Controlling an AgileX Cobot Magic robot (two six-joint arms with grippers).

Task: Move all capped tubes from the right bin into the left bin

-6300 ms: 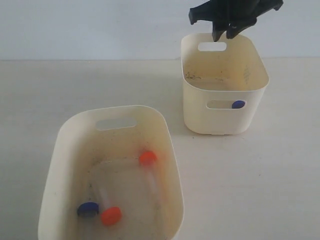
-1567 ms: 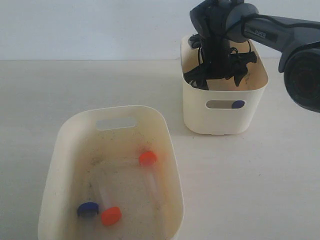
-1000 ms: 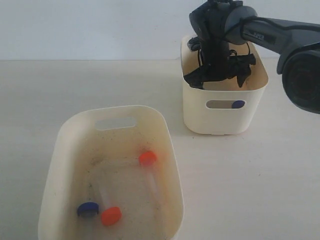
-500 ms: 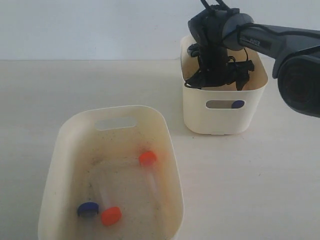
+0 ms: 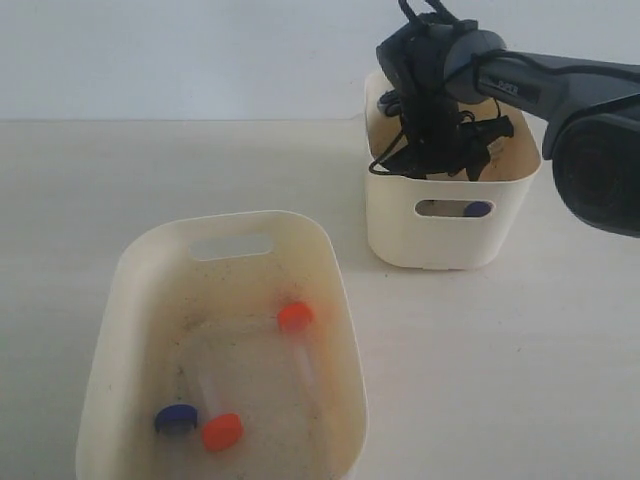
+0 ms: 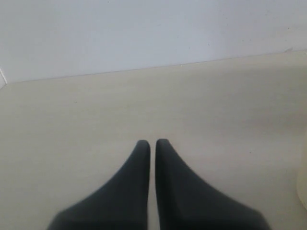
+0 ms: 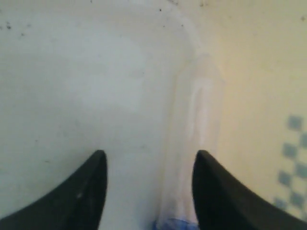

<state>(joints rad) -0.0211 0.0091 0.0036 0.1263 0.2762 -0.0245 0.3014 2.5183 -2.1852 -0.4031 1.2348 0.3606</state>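
My right jaws stand apart, low inside the right bin (image 5: 448, 240) at the upper right of the exterior view. One sits on each side of the one capped tube (image 7: 192, 143) left there, which lies on the floor along the bin wall, not yet clamped. The tube is a clear, faintly cloudy cylinder with a blue cap (image 7: 175, 224) at the end nearest my wrist. My left jaws are closed on nothing over bare counter (image 6: 96, 120), probably parked clear of the left bin (image 5: 150, 290).

Left bin (image 5: 118, 300) holds three tubes (image 5: 296, 318); right bin (image 5: 395, 235) holds a fourth tube (image 7: 193, 139).
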